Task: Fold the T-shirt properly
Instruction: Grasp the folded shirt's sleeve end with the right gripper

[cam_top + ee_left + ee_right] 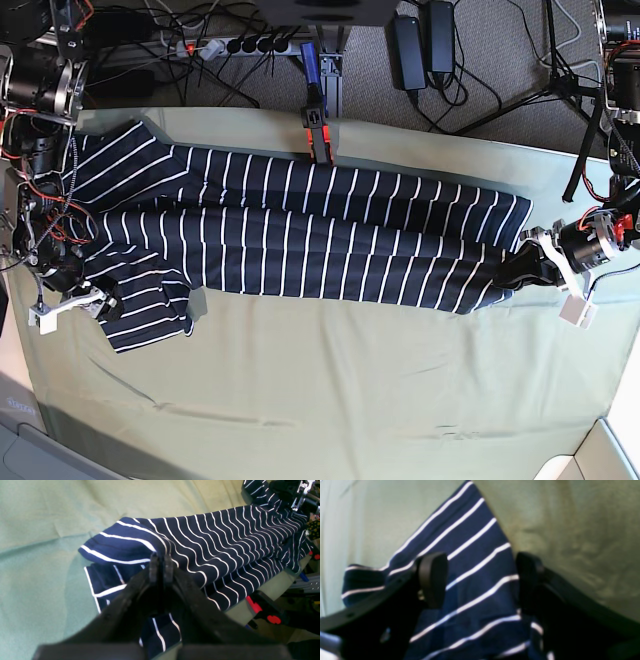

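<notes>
Closest up, black fingers (168, 567) of the left gripper (161, 566) are pressing together, pinching a fold of the T-shirt (300, 235) at its right end. That shirt is lying stretched left to right along the far half of the green cloth (330, 390). Over at the left end, the right gripper (480, 580) is sitting with jaws spread wide, straddling the striped sleeve.
</notes>
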`<action>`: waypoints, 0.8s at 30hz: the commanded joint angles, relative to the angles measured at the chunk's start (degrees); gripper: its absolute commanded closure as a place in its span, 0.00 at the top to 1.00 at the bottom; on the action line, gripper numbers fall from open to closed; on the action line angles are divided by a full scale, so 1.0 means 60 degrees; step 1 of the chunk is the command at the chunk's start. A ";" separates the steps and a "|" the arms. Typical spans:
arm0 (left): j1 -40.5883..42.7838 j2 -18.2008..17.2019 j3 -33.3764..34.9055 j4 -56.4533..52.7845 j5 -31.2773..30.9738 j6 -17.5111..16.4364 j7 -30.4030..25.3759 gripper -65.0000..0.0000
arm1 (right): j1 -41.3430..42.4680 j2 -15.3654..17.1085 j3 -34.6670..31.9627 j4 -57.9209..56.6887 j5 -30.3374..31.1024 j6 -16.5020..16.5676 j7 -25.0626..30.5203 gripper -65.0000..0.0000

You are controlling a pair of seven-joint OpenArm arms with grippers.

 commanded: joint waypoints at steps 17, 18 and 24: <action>-0.0164 -0.0160 -0.0080 0.0142 -0.0208 -0.0253 -0.0171 0.00 | 0.0171 -0.0084 0.0011 0.1067 0.0852 0.0583 -0.1271 0.65; -0.0160 -0.0160 -0.0080 0.0142 -0.0208 -0.0253 -0.0171 0.00 | 0.0171 -0.0084 0.0011 0.1086 0.0852 0.0583 -0.1271 0.65; -0.0164 -0.0160 -0.0080 0.0142 -0.0208 -0.0253 -0.0171 0.00 | 0.0171 -0.0084 0.0011 0.1086 0.0849 0.0583 -0.1264 0.61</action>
